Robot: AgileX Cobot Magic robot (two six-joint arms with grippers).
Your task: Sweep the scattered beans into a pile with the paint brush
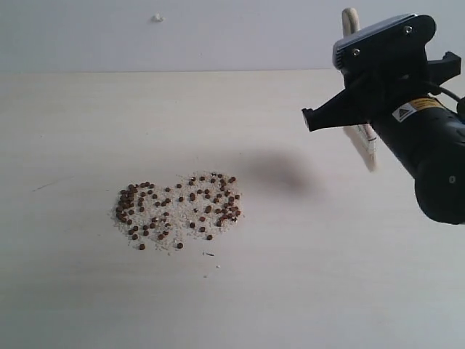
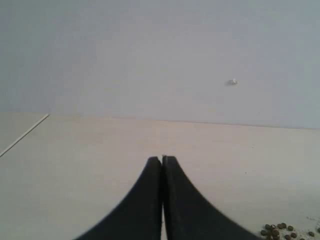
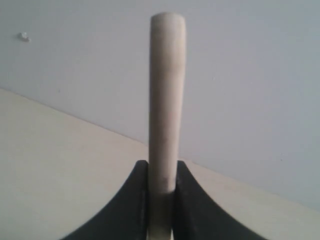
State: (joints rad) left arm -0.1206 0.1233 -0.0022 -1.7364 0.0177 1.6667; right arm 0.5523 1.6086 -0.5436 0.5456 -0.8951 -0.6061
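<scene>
On right arm [image 1: 436,163]: triangle sticker [image 1: 404,113], prob. a warning sign; print beside it unreadable.

right arm [image 1: 429,156]: black | wrist plate [image 1: 381,36]: grey, two screws | label [image 1: 414,110]: white-yellow warning triangle | fingers [image 3: 127,212]: black, curved

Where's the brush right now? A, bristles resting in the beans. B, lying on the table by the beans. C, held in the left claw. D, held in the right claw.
D: the brush handle is clamped in the right claw, while the left claw is shut on nothing and the beans lie apart from the brush.
</scene>
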